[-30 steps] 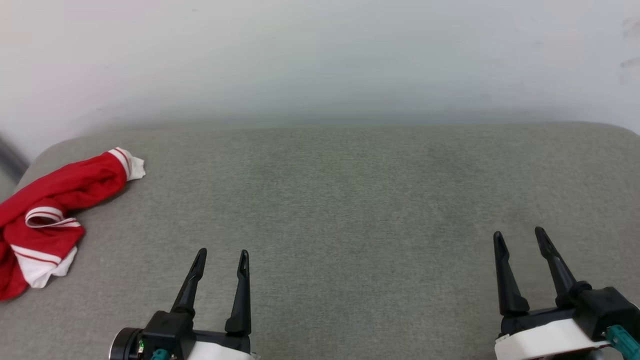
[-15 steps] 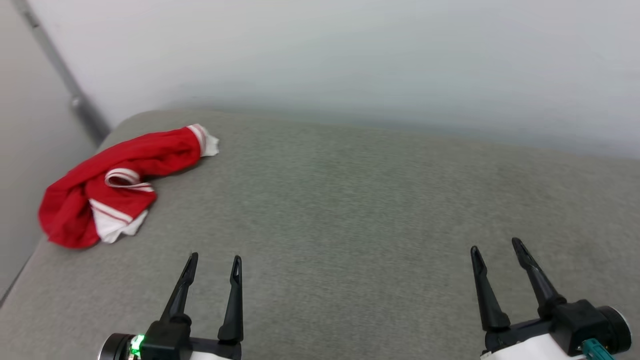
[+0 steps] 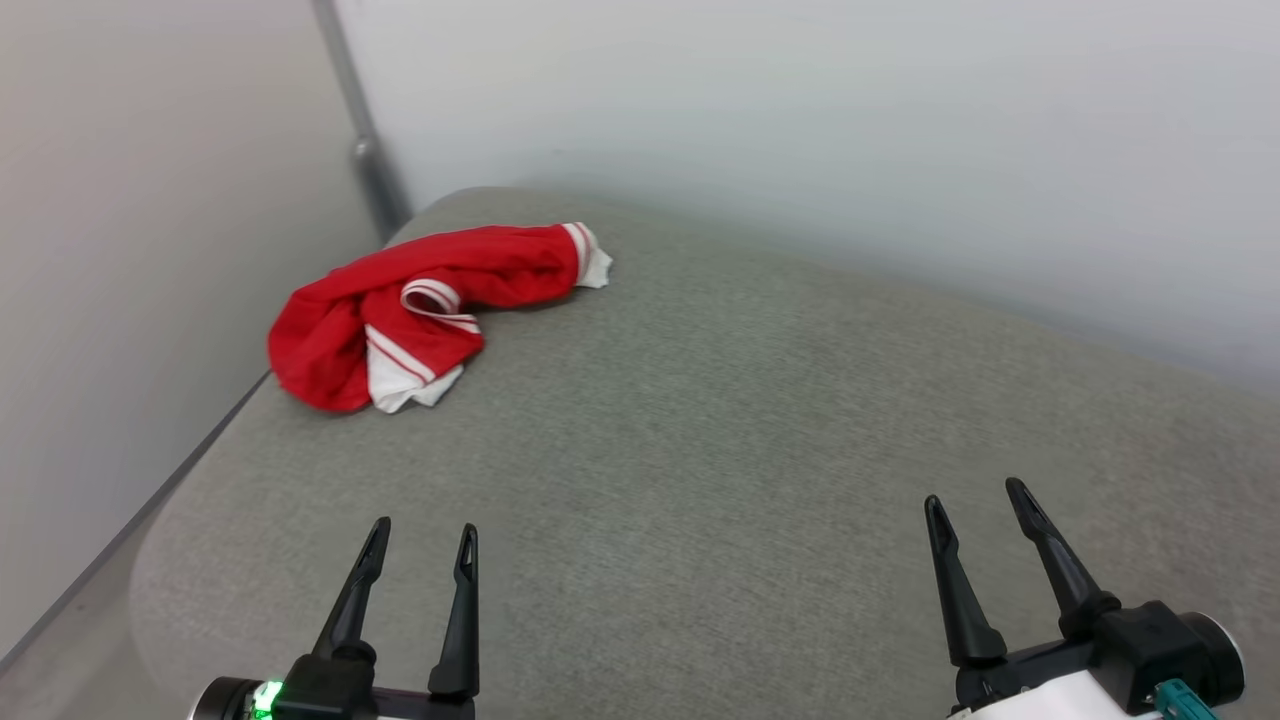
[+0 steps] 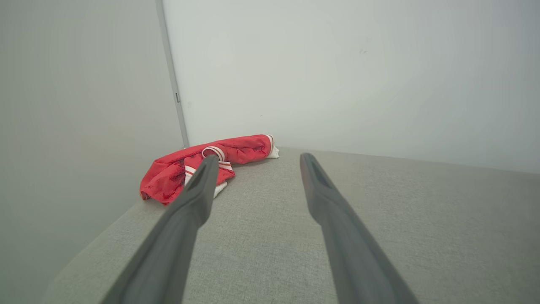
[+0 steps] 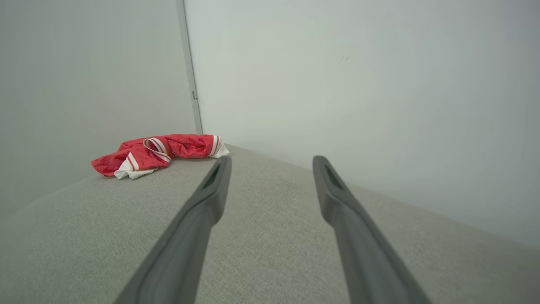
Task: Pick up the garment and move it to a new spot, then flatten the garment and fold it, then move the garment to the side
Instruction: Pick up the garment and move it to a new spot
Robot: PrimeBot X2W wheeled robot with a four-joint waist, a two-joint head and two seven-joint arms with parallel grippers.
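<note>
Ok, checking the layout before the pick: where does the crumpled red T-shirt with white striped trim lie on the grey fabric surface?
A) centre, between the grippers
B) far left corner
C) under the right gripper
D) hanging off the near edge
B: the crumpled red T-shirt lies bunched at the far left corner of the grey fabric surface, well beyond the open left gripper and right gripper.

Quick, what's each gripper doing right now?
Left gripper: open, holding nothing, short of the garment.
Right gripper: open, holding nothing.
</note>
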